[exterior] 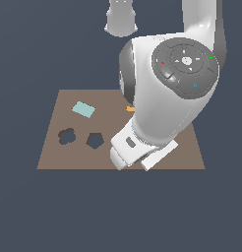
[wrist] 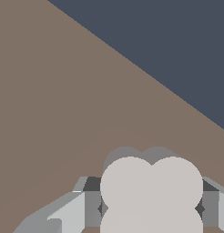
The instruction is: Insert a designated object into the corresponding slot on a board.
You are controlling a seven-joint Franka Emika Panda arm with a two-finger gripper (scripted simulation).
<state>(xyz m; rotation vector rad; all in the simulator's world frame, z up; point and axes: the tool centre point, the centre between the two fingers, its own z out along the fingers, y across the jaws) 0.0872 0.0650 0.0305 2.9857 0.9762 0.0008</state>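
Note:
In the wrist view the designated object point(wrist: 151, 186), a light grey clover-shaped piece, sits between the fingers point(wrist: 92, 205) of my gripper point(wrist: 151, 208), which is shut on its sides. Its darker side wall shows at its far edge, and it hangs a little above the surface. In the exterior view the hand point(exterior: 136, 147) is over the board point(exterior: 59, 110) near its front edge, and hides the piece and the fingertips. The slot point(exterior: 67, 136), a dark clover cutout, lies well toward the exterior view's left of the hand.
A pentagon cutout point(exterior: 95, 141) lies between the slot and the hand. A teal rectangle point(exterior: 83, 109) rests behind the slot. An orange piece point(exterior: 129, 109) peeks out beside the arm. The bulky arm point(exterior: 172, 83) covers the board's middle.

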